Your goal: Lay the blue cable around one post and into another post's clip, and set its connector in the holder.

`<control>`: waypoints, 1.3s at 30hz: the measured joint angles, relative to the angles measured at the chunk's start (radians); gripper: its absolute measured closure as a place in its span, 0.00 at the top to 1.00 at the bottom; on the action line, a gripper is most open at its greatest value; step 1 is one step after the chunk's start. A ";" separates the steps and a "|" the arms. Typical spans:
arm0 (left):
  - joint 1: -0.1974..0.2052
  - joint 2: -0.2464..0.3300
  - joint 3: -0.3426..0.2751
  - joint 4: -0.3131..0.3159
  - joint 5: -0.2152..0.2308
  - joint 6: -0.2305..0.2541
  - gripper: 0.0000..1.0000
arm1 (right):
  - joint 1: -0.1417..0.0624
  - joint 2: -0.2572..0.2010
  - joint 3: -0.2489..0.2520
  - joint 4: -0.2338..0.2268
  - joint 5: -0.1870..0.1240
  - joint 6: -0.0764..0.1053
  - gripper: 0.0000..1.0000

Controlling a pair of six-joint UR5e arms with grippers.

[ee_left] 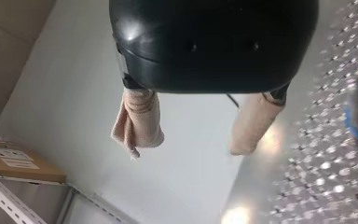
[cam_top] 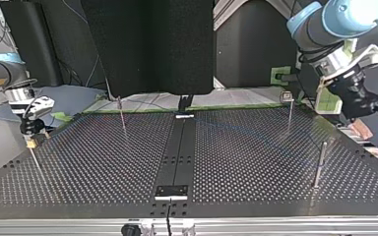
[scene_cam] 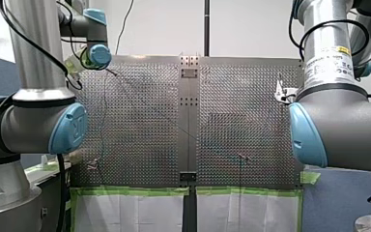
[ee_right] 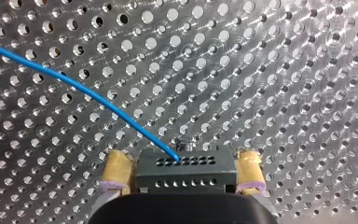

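Note:
In the right wrist view the black connector (ee_right: 186,170) sits between the yellow pads of my right gripper (ee_right: 182,161), which hold it on either side. The blue cable (ee_right: 74,84) leaves the connector's face and runs out over the perforated plate. At the top view's left my right gripper (cam_top: 29,135) hangs just above the plate's edge, over a thin post. My left gripper (ee_left: 189,144) is open with nothing between its beige pads. It is raised off the table at the top view's right (cam_top: 375,126). Beside it the cable (ee_left: 356,126) bends at a blurred post.
Thin upright posts stand on the plate: one at the back left (cam_top: 122,115), one with a clip at the back right (cam_top: 289,110), one nearer the front right (cam_top: 320,162). A black strip (cam_top: 182,147) runs down the middle, with a small black bracket (cam_top: 172,191) at its near end.

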 joint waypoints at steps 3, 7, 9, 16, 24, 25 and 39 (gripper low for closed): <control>-0.006 0.003 0.029 -0.028 -0.015 0.029 1.00 | 0.000 0.000 0.000 0.000 0.000 0.000 1.00; -0.016 0.003 0.064 -0.064 -0.019 0.064 1.00 | 0.000 0.000 0.000 0.000 0.000 0.000 1.00; -0.023 0.003 0.085 -0.085 -0.019 0.085 1.00 | 0.000 0.000 0.000 0.000 0.000 0.000 1.00; -0.052 -0.017 0.153 -0.155 -0.021 0.155 1.00 | 0.000 0.000 0.000 0.000 0.000 0.000 1.00; -0.087 -0.033 0.185 -0.239 -0.062 0.239 1.00 | 0.000 0.000 0.000 0.000 0.000 0.000 1.00; -0.090 -0.034 0.186 -0.250 -0.072 0.250 1.00 | 0.000 0.000 0.000 0.000 0.000 0.000 1.00; -0.108 -0.015 0.190 -0.394 -0.026 0.393 1.00 | 0.000 0.000 0.000 0.000 0.000 0.000 1.00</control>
